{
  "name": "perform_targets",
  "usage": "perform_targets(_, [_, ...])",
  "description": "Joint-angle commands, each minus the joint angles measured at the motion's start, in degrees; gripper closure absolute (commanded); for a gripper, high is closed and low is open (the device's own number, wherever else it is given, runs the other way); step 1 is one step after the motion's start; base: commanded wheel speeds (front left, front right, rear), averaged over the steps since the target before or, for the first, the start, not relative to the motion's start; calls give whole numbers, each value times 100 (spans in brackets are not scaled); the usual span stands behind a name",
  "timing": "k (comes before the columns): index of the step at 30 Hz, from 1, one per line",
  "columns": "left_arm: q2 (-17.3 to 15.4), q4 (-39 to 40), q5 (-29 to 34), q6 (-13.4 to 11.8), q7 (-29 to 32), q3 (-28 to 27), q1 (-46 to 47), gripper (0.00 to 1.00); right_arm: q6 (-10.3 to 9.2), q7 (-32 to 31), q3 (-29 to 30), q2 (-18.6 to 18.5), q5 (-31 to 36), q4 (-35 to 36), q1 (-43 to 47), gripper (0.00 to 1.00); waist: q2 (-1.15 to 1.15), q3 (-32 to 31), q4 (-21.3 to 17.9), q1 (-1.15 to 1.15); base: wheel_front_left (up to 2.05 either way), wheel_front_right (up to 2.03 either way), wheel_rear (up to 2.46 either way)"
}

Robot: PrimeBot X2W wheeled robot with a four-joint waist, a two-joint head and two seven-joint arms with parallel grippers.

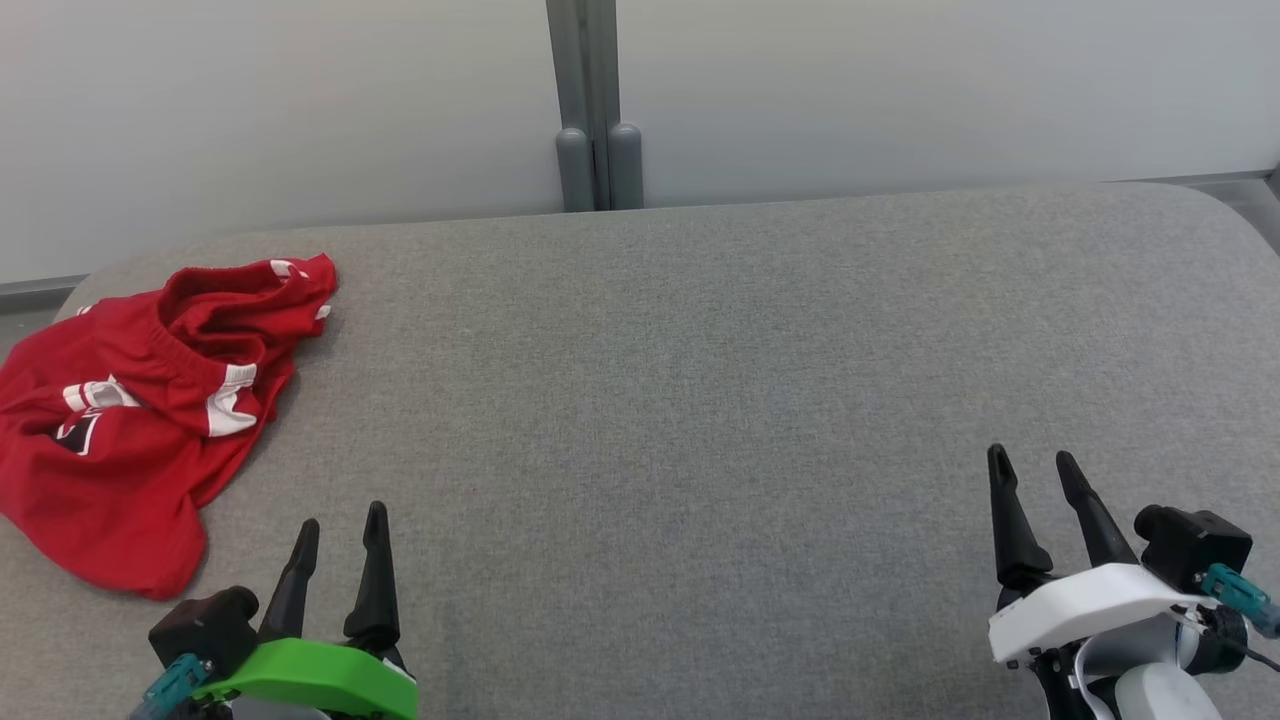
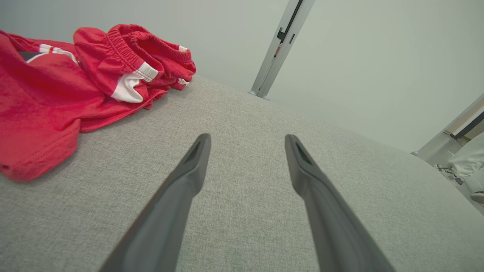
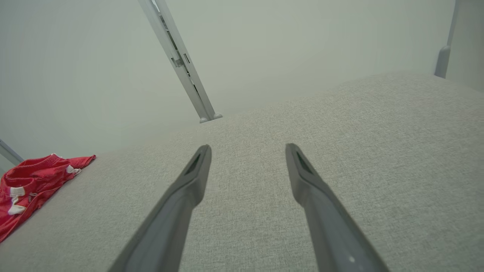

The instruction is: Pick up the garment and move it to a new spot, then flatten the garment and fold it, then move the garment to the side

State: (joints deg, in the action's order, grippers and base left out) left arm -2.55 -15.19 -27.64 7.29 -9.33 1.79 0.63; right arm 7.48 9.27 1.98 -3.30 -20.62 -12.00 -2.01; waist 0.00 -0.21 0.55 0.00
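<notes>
A red garment [image 1: 130, 420] with white trim and a dark logo lies crumpled at the far left of the grey padded table [image 1: 700, 400]. It looks like shorts with an elastic waistband. My left gripper [image 1: 342, 522] is open at the lower left, just right of the garment's near edge and apart from it. In the left wrist view the garment [image 2: 56, 87] fills the upper left, beyond the open left gripper [image 2: 247, 140]. My right gripper [image 1: 1030, 462] is open at the lower right, far from the cloth. From the right wrist the garment [image 3: 30, 189] sits at the left edge, with the open right gripper [image 3: 247, 150] over bare fabric.
A grey post [image 1: 595, 100] stands against the pale wall behind the table's back edge. The table's rounded corners show at the back left and back right. Some pale cloth [image 2: 465, 166] lies beyond the table's edge in the left wrist view.
</notes>
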Motion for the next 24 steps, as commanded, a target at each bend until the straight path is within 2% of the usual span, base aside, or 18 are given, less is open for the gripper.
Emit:
perform_targets(1, [-42, 36, 180, 24, -59, 7, 2, 0, 1, 67, 9, -40, 177, 27, 13, 0, 0, 1, -3, 0, 0, 0, 0])
perform_targets(24, [-93, -34, 1208, 24, -350, 44, -106, 0, 1, 359, -59, -52, 940, 28, 162, 0, 0, -7, -22, 0, 0, 0, 0])
